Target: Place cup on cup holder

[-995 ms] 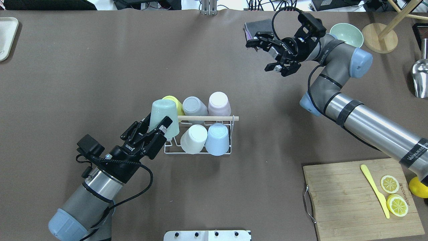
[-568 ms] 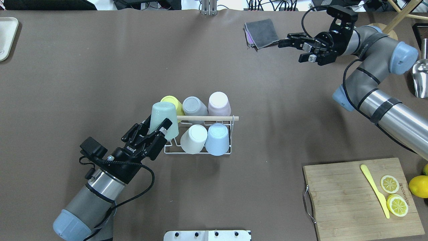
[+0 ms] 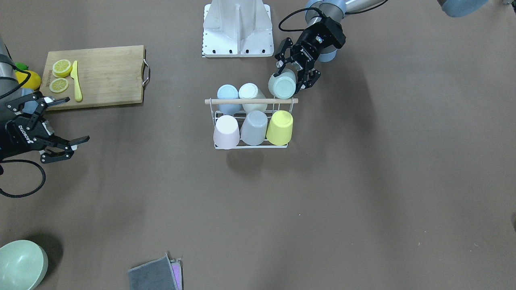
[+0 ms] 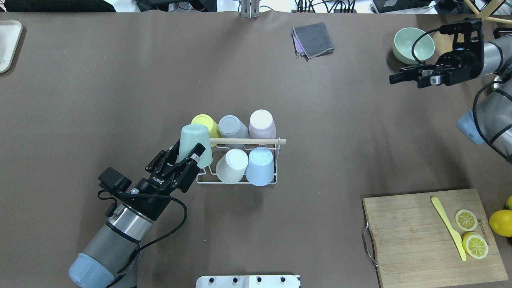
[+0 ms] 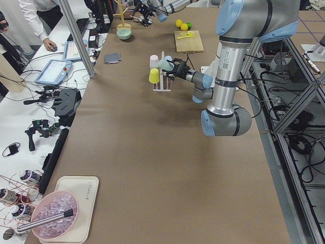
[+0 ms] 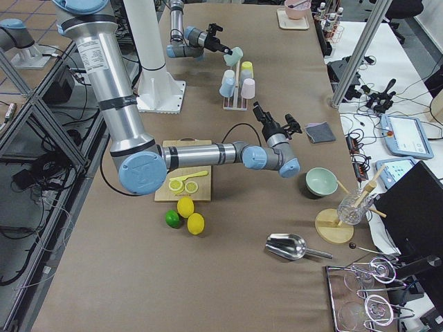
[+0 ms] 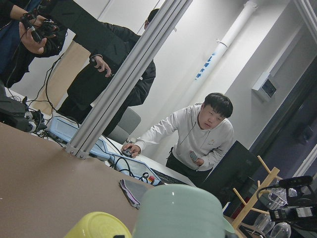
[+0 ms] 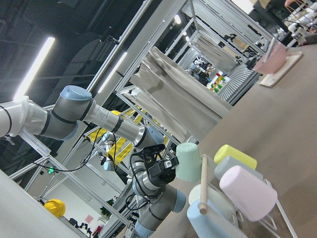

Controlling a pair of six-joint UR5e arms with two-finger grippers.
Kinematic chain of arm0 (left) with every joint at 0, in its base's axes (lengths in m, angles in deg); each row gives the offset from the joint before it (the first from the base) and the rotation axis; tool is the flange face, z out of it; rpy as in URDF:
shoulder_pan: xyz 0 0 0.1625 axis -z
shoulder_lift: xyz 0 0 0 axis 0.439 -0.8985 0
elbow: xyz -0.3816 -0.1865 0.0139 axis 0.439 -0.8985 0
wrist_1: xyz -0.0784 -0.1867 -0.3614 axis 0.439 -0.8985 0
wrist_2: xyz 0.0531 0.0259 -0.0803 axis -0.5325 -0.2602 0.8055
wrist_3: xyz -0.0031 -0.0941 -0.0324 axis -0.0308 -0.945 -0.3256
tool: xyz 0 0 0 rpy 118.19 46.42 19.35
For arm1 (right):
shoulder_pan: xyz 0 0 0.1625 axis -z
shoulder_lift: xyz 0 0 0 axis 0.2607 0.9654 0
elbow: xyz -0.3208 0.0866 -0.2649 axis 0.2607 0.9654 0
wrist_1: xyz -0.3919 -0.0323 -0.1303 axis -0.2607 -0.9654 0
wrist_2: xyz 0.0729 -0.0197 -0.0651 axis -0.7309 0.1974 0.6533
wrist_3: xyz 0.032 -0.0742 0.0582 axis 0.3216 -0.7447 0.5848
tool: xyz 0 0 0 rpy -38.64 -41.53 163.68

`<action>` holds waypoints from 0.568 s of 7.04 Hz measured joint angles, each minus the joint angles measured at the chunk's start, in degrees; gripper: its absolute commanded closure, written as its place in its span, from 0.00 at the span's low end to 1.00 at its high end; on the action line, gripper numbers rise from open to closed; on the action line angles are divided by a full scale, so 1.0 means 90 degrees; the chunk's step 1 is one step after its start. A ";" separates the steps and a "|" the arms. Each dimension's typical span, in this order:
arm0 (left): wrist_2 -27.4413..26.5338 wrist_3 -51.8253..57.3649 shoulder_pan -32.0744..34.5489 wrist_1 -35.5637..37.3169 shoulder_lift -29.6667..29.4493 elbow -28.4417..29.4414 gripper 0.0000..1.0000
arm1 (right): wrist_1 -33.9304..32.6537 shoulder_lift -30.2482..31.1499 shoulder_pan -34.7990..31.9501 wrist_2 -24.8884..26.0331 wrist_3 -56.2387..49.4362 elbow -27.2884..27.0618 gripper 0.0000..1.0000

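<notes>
The cup holder (image 4: 236, 183) is a white wire rack with a wooden dowel (image 4: 248, 141) across its top, mid-table. It carries yellow, grey, pink, white and light blue cups upside down. My left gripper (image 4: 186, 153) is shut on a mint green cup (image 4: 195, 138), held upside down and tilted at the rack's left end, beside the yellow cup (image 4: 202, 120). In the front view the cup (image 3: 282, 86) sits by the dowel's end, in my left gripper (image 3: 291, 78). My right gripper (image 4: 400, 74) is open and empty, far off at the right.
A mint bowl (image 4: 414, 45) and a wooden stand (image 4: 442, 40) lie behind my right gripper. A grey cloth (image 4: 314, 39) lies at the far middle. A cutting board (image 4: 432, 236) with lemon slices and a yellow knife is at the near right.
My right arm has swung away to the right, from near the grey cloth to beside the mint bowl. My left gripper with the mint cup has shifted slightly back and lower.
</notes>
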 measured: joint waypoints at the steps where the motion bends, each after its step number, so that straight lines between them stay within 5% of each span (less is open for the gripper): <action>1: -0.0037 0.0033 -0.0002 -0.0005 -0.0003 0.0007 0.23 | -0.0430 0.0295 -0.0127 0.0369 0.0401 -0.0492 0.03; 2: -0.0096 0.0115 -0.0003 -0.0002 -0.0011 0.0013 0.03 | -0.0952 0.0534 -0.0217 0.0770 0.0726 -0.0919 0.04; 4: -0.0181 0.0415 -0.0011 -0.0007 -0.0085 0.0093 0.03 | -0.1357 0.0801 -0.0361 0.1303 0.1457 -0.1346 0.04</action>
